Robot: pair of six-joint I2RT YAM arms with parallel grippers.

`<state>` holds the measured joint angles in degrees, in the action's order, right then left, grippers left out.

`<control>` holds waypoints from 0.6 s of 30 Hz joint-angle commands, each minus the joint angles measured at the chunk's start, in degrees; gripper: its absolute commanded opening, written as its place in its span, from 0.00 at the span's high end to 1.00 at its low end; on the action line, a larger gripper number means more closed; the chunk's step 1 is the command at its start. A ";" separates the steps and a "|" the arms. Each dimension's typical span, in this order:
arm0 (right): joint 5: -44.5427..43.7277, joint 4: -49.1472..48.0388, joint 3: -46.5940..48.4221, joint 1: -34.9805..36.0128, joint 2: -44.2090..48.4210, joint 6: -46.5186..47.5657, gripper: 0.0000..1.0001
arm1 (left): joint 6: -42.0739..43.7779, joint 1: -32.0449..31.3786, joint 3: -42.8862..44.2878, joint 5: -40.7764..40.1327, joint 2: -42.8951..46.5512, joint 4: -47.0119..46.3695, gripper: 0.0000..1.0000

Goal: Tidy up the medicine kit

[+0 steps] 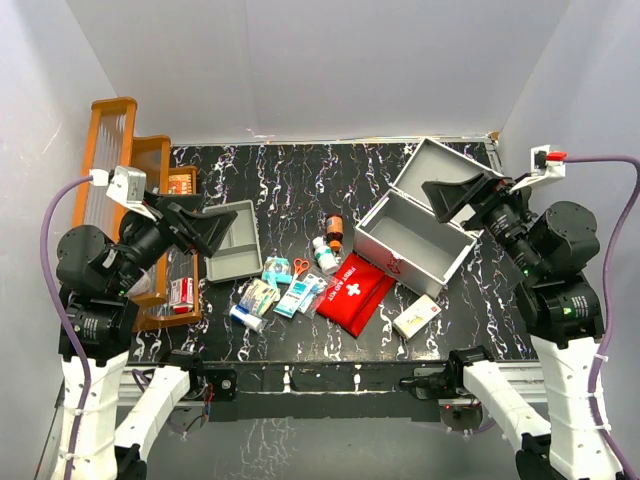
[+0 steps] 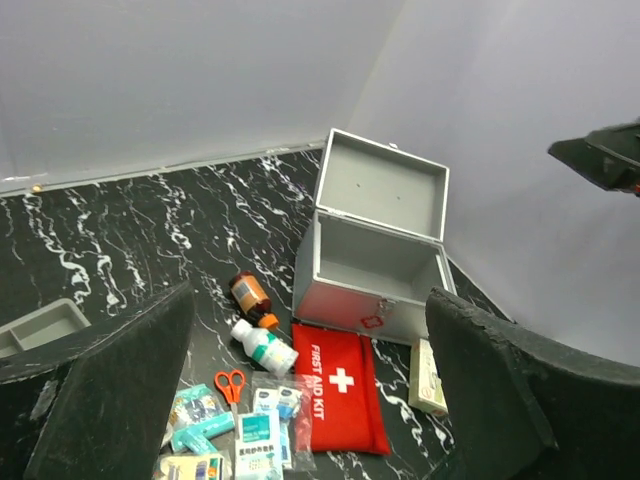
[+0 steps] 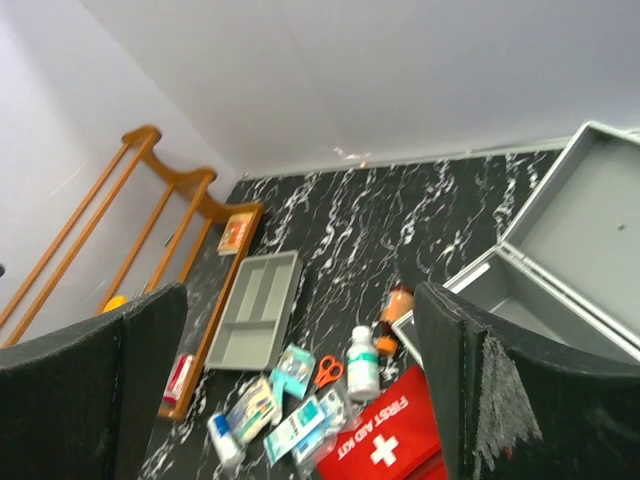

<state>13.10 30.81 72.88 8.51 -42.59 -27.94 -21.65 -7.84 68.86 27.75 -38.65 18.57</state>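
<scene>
The medicine kit (image 1: 412, 243) is a light-grey metal case standing open right of centre, its lid (image 1: 438, 172) tipped back; the inside looks empty (image 2: 375, 262). My right gripper (image 1: 455, 197) hovers above the lid, open with nothing in it (image 3: 300, 290). My left gripper (image 1: 207, 232) hangs open and holds nothing above the table's left side, over the grey tray (image 1: 238, 243), and looks toward the kit (image 2: 308, 300). A red first-aid pouch (image 1: 355, 290) lies just in front of the kit.
Loose on the table are an amber bottle (image 1: 333, 230), a white bottle (image 1: 324, 256), orange scissors (image 1: 300, 268), several packets (image 1: 285, 297), a small tube (image 1: 246, 318) and a small box (image 1: 416, 317). A wooden rack (image 1: 130, 180) holding small boxes lines the left edge.
</scene>
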 commanded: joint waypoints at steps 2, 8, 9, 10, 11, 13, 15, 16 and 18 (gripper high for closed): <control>11.44 -0.78 -1.41 -1.37 0.40 -4.79 0.03 | -0.77 -0.78 -1.79 7.57 1.58 -0.53 0.02; 22.94 -0.93 -6.07 -1.95 0.84 -6.58 0.02 | -2.82 -1.48 -5.43 9.81 3.20 0.21 0.01; 24.31 -0.99 -6.75 -2.01 0.85 -6.59 0.02 | -3.66 -1.56 -6.30 9.36 3.43 0.12 0.01; 25.75 -1.06 -7.47 -2.04 0.79 -6.68 0.02 | -4.32 -1.60 -7.37 9.45 3.56 -0.38 0.01; 26.71 -0.99 -8.08 -2.06 0.60 -6.81 0.02 | -4.49 -1.65 -8.41 10.66 3.59 -1.30 0.01; 28.75 -1.06 -9.35 -2.09 0.09 -7.08 0.02 | -5.58 -1.70 -10.84 15.00 3.10 -3.92 0.01; 29.76 -1.34 -10.76 -2.12 -0.53 -7.50 0.04 | -7.09 -1.73 -12.51 17.28 2.54 -5.11 0.01; 30.28 -1.60 -11.54 -2.14 -0.89 -7.69 0.05 | -7.46 -1.74 -13.23 17.99 2.39 -5.38 0.01; 30.52 -1.83 -13.45 -2.18 -1.43 -8.20 0.09 | -7.42 -1.73 -14.36 18.54 2.22 -5.20 0.01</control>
<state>39.48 31.86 61.67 6.68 -43.18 -34.87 -26.89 -9.23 56.25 41.08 -35.86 16.16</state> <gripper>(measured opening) 0.947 0.983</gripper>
